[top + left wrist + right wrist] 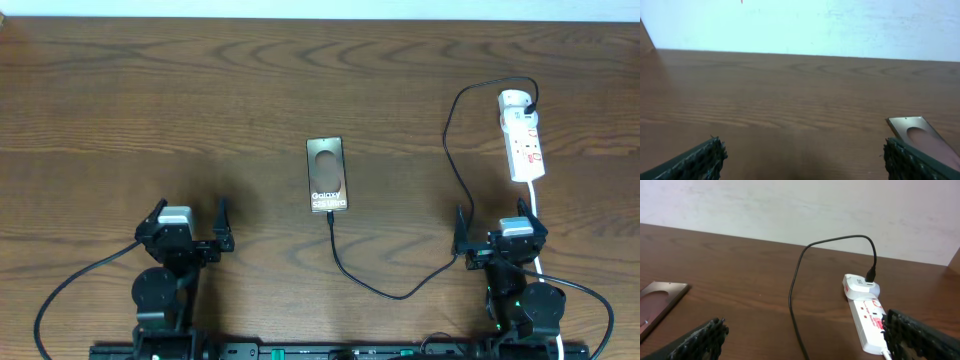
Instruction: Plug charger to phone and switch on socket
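i'm keeping the left gripper (190,226) and right gripper (500,232) spread fully wide, holding nothing, parked raised near my edge so the layout is staying in view. the phone (327,175) is lying flat ahead, between both hands, dark slab with white lettering. the charger (452,150) is looping just ahead of the right hand to the socket (523,137); its tip appears touching the phone's near edge.

In the left wrist view the frame's edge at 4 o'clock is cutting off the phone (920,135), and a fingertip (912,162) is covering its near end. The right wrist view is showing only 2 corners of it at 8 o'clock. There the socket (870,325) is running behind the right finger (920,335); its switches are too small to read.
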Tool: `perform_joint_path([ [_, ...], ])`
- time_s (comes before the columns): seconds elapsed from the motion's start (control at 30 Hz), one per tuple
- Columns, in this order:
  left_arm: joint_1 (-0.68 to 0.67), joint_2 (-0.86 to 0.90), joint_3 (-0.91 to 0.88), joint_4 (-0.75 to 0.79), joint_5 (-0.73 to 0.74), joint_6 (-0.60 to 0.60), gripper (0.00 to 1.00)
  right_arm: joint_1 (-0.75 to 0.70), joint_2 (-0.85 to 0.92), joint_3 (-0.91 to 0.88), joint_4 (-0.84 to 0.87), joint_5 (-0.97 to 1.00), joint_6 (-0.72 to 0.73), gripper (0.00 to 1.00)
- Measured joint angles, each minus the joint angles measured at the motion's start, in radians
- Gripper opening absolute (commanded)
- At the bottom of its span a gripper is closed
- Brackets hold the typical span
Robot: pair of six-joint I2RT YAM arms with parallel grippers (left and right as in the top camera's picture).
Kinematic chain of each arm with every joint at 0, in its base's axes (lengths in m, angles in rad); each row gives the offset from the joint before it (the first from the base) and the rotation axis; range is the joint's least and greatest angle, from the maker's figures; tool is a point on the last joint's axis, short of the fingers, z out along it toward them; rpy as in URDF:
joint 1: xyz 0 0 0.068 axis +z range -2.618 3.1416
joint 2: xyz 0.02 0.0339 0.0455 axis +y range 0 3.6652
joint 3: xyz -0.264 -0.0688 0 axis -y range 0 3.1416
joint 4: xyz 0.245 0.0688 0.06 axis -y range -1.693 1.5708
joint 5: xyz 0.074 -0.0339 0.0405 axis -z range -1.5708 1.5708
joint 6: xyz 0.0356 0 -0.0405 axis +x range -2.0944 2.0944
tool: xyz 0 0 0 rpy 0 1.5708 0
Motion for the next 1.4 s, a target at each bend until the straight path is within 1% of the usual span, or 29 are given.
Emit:
perform_joint_path([
  [0.1, 0.0, -0.04, -0.025, -0.004, 0.0, 0.029, 0.98, 0.0, 0.0, 0.0, 0.0, 0.0, 0.0, 0.99],
  [0.2, 0.0, -0.072, -0.035, -0.053, 0.0, 0.045, 0.98, 0.0, 0.0, 0.0, 0.0, 0.0, 0.0, 0.99],
  [0.47, 0.0, -0.155, -0.032, -0.081, -0.022, 0.055, 0.98, 0.0, 0.0, 0.0, 0.0, 0.0, 0.0, 0.99],
  [1.4, 0.0, -0.158, -0.031, -0.082, -0.027, 0.055, 0.98, 0.0, 0.0, 0.0, 0.0, 0.0, 0.0, 0.99],
])
